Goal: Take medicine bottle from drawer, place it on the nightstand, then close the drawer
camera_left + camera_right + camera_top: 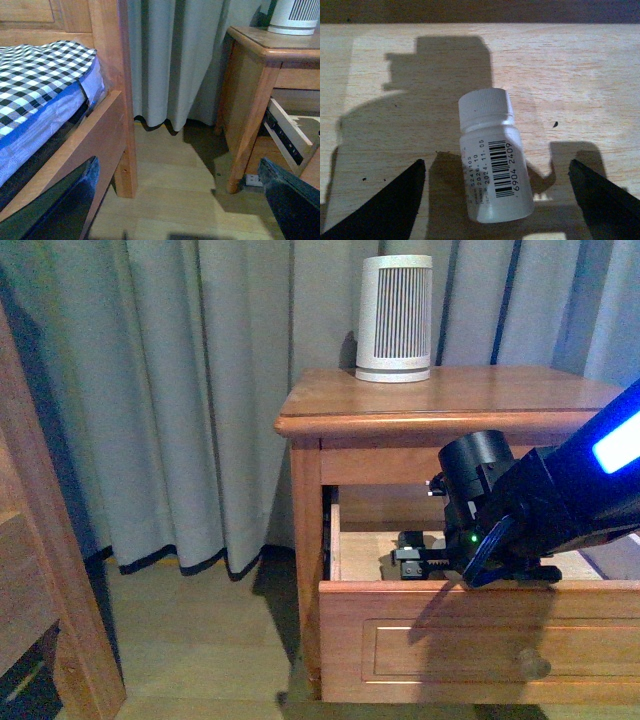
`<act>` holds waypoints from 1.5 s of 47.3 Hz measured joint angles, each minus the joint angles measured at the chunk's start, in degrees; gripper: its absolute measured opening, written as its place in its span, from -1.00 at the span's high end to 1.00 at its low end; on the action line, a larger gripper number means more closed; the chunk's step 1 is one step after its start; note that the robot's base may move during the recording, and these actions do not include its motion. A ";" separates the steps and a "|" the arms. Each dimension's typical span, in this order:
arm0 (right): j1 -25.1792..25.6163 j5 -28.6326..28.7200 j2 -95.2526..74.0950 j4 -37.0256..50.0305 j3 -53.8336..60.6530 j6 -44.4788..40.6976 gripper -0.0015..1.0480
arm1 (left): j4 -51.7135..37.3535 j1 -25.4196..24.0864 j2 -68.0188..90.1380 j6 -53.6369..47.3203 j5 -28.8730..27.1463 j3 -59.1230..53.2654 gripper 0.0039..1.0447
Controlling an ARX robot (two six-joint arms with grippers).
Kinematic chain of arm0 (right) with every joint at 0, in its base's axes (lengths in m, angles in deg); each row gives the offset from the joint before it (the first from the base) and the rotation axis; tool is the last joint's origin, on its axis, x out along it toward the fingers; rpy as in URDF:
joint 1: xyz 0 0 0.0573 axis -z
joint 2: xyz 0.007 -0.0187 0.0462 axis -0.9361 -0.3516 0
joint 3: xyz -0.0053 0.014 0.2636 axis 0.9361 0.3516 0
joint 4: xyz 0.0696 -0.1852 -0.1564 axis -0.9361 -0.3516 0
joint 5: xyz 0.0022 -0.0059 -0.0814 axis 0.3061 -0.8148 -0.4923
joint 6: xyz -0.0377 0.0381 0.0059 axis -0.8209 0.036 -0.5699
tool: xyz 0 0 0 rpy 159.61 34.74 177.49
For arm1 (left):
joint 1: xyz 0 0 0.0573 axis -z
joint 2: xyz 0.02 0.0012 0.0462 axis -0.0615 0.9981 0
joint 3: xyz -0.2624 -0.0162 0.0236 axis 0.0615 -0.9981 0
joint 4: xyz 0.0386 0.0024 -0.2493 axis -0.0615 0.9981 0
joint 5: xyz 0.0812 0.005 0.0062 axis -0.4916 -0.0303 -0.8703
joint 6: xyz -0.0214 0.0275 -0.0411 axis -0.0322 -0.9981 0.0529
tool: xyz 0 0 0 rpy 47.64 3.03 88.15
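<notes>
The medicine bottle (pixel 492 160), white with a ribbed cap and a barcode label, lies on its side on the pale wood floor of the drawer (pixel 580 75). My right gripper (pixel 496 167) is open above it, one dark finger on each side, not touching. In the front view the nightstand (pixel 450 395) has its upper drawer (pixel 470 640) pulled out, and my right gripper (pixel 420 558) reaches down into it. The bottle is hidden there. My left gripper (pixel 177 172) is open and empty, held up facing the gap between bed and nightstand (pixel 250 95).
A white ribbed canister (pixel 394 318) stands at the back of the nightstand top. Grey curtains (pixel 180 390) hang behind. A wooden bed post (pixel 120 90) and a bed with checked cover (pixel 40 75) are on the left. The wooden floor (pixel 170 165) lies between bed and nightstand.
</notes>
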 joint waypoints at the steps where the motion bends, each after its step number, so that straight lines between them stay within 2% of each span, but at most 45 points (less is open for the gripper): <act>1: 0.00 0.02 0.00 0.15 0.00 -0.04 -0.53 | 0.00 0.00 0.00 0.00 0.00 0.00 -0.88; 2: 0.02 0.02 -0.02 0.24 0.00 -0.04 -0.50 | 0.00 0.00 0.00 0.00 0.00 0.00 -0.88; 9: 0.11 -0.22 -0.02 1.57 0.04 -0.83 0.09 | 0.00 0.00 0.00 0.00 0.00 0.00 -0.88; 14: 0.11 -0.31 0.02 1.99 0.46 -1.03 0.35 | 0.00 0.00 0.00 0.00 0.00 0.00 -0.88; 17: 0.11 -0.28 0.48 2.12 1.01 -1.01 0.43 | 0.00 0.00 0.00 0.00 0.00 0.00 -0.88; 34: 0.09 -0.04 8.00 -0.66 6.71 2.58 0.46 | 0.00 0.00 0.00 0.00 0.00 0.00 -0.88; 56: -2.75 5.97 32.28 -11.34 22.51 18.75 0.46 | 0.00 0.00 0.00 0.00 0.00 0.00 -0.88; 63: -3.48 1.38 41.44 -10.05 23.96 15.89 0.46 | 0.00 0.00 0.00 0.02 -0.02 0.00 -0.88; 71: 1.07 -3.56 44.00 -8.61 12.76 6.21 0.46 | 0.00 0.00 0.00 0.00 0.00 0.00 -0.88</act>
